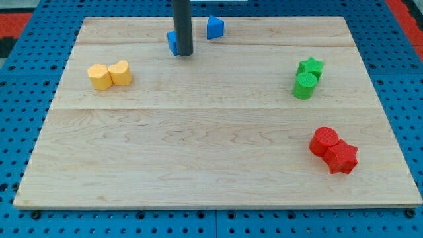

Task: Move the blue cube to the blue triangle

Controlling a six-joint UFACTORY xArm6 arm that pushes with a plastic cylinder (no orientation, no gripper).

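The blue cube sits near the view's top, left of centre, mostly hidden behind my rod. My tip rests on the board against the cube's right front side. The blue triangle lies up and to the right of the cube, close to the board's top edge, a short gap away from the rod.
Two yellow blocks touch each other at the view's left. A green star and green cylinder stand at the right. A red cylinder and red star lie at the lower right. The wooden board rests on a blue pegboard.
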